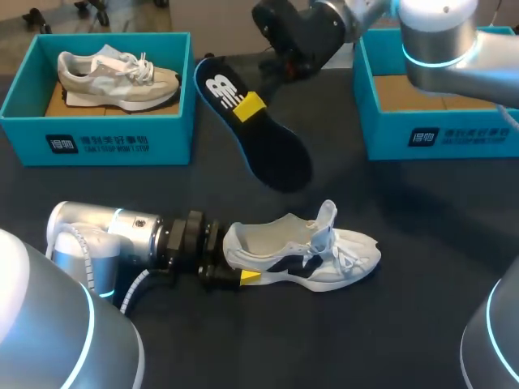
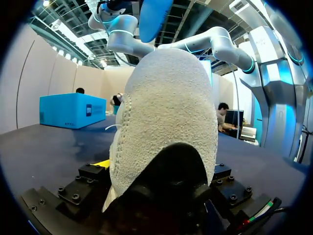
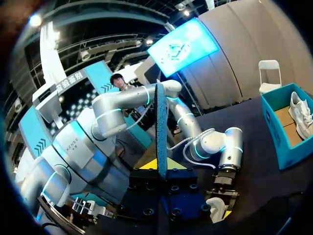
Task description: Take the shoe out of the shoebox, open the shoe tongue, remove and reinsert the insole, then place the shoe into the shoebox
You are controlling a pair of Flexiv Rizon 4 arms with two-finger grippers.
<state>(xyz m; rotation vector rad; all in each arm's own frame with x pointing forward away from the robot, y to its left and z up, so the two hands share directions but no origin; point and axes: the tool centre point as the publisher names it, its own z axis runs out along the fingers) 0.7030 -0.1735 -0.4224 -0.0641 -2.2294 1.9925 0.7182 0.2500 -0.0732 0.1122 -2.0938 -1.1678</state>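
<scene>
One thing to see here is the table (image 1: 405,324). The top is dark, near-black and matte, maybe a cloth or mat cover, can't really tell. In the head view it runs from 6 o'clock up to its far edge around 12. Light falls on it soft and even, with a slight sheen in the left wrist view.

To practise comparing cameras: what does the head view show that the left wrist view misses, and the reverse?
Head view only: the beige shoe in the left shoebox, and the laces and tongue of the white shoe. Left wrist view only: the heel's rough texture close up. Both: the left gripper shut on the white shoe's heel, and the insole raised above the table.
</scene>
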